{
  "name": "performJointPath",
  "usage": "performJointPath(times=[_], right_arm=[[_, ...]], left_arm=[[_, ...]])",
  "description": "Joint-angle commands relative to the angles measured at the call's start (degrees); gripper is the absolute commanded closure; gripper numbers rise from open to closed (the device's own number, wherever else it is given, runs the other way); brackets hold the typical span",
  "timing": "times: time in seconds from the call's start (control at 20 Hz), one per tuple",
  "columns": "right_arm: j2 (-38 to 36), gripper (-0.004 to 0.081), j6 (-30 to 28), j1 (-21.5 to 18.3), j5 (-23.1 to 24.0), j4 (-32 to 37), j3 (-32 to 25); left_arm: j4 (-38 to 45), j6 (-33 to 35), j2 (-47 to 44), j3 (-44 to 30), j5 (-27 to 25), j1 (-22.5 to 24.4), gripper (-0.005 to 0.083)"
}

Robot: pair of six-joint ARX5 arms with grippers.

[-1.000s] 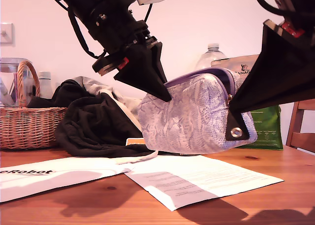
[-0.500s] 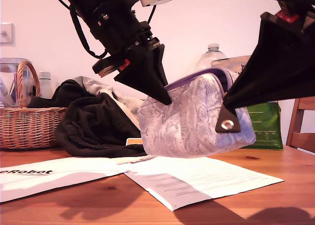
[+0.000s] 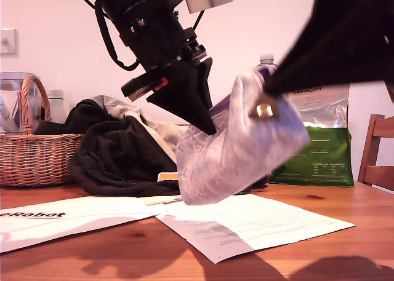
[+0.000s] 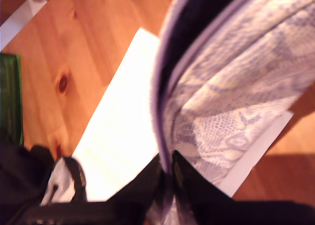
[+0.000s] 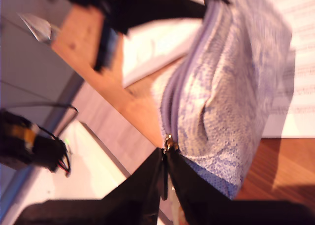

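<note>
Pouch hung tilted over papers on worktop. First end effector pinched its rim, second end effector its zip end. Contents hidden.

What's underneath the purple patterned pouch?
Under the pouch lies white printed paper on the wooden table. I cannot tell whether the pouch's low corner touches the paper. The tabletop just behind that corner is covered by the pouch.
</note>
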Motion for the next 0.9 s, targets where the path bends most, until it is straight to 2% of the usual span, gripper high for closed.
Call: performJointPath(times=[0.0, 0.15, 0.3, 0.4, 0.65, 0.85], right_arm=[[0.1, 0.0783, 0.3, -0.8, -1.0, -0.2, 1.1], [0.1, 0.0783, 1.0, -1.8, -0.9, -1.5, 1.1], [0.6, 0.0783, -2.7, -2.0, 5.5, -4.1, 1.1], [1.7, 0.0783, -3.8, -2.0, 8.3, -4.5, 1.1], [8.9, 0.0783, -6.8, -2.0, 8.5, -1.9, 1.1], [14.0, 0.0783, -8.6, -2.0, 8.0, 0.4, 1.1]], left_arm=[[0.6, -0.1, 0.1, -0.4, 0.0, -0.4, 0.0797], [0.5, -0.2, 0.6, -0.4, -0.4, -0.3, 0.0797], [1.2, -0.5, 0.5, -0.4, 1.6, -0.3, 0.0797], [1.1, -3.0, 0.5, -0.4, 1.8, -0.3, 0.0797], [0.5, -9.7, 0.6, -0.4, 3.6, 0.0, 0.0797], [-2.1, -10.3, 0.8, -0.4, 3.4, 1.0, 0.0797]])
